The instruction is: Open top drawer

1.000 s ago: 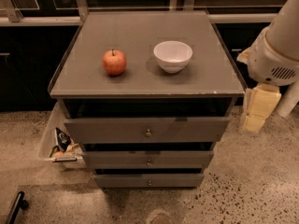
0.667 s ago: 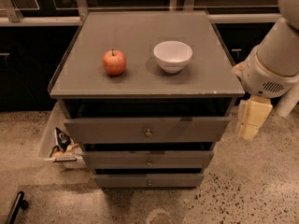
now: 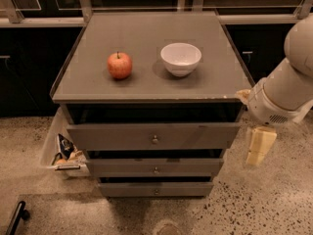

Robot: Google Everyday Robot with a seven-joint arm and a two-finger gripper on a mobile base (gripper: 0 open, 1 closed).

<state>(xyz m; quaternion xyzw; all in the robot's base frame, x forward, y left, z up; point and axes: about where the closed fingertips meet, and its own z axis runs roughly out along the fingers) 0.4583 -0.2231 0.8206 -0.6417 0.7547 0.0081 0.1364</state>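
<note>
the top drawer (image 3: 122, 137) sits in the centre of the frame, just under the grey bench (image 3: 146, 31), its front panel and small round knob (image 3: 155, 140) facing the camera and a dark gap showing above its upper edge. the cream gripper (image 3: 259, 147) hangs at the right of the frame, beside the drawer's right end and apart from it; it is spread open. a red apple (image 3: 120, 65) and a white bowl (image 3: 181, 58) stand on the bench.

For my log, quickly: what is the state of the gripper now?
Gripper: hangs beside the right end of the top drawer, not touching it; open.
</note>
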